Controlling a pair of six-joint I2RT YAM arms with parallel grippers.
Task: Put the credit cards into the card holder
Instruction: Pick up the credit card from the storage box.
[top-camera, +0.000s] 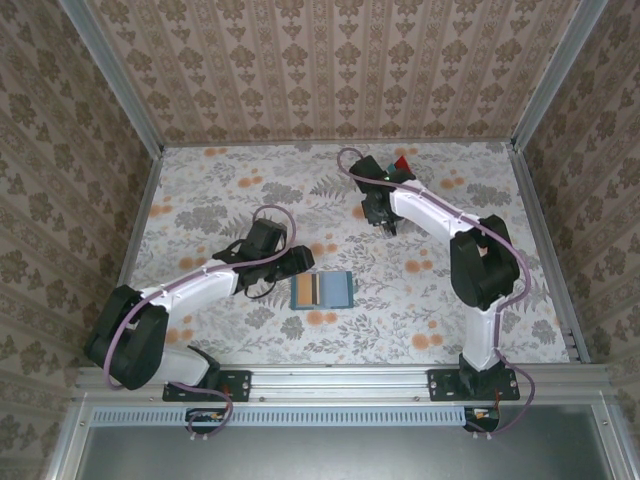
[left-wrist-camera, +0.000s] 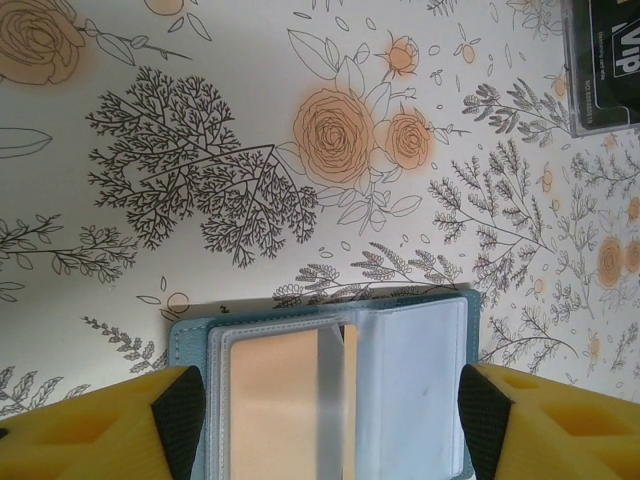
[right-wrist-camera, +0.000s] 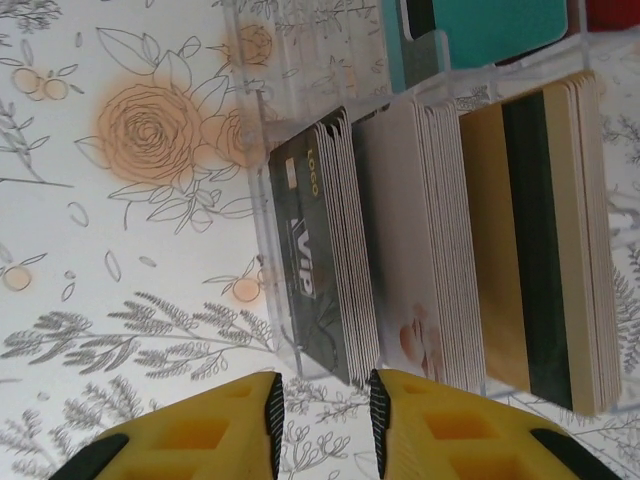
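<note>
On the table (top-camera: 230, 190) the card holder (top-camera: 322, 289) lies open near the middle, right by the left gripper (left-wrist-camera: 332, 405), whose fingers are wide and empty. The right gripper (right-wrist-camera: 325, 420), open a crack and empty, faces the credit cards (right-wrist-camera: 430, 240) in the clear tray (right-wrist-camera: 300, 70) at the far side; I think it must pinch just one next. The holder's near edge is cut off.

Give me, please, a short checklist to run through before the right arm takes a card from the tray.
1. Card holder lies open: ok.
2. Left gripper open, fingers either side of the holder: ok.
3. Right gripper jaws apart, nothing between them: ok.
4. Right gripper in line with the dark card stack in the clear tray: ok.
5. Free slot left in the holder: cannot tell.
</note>
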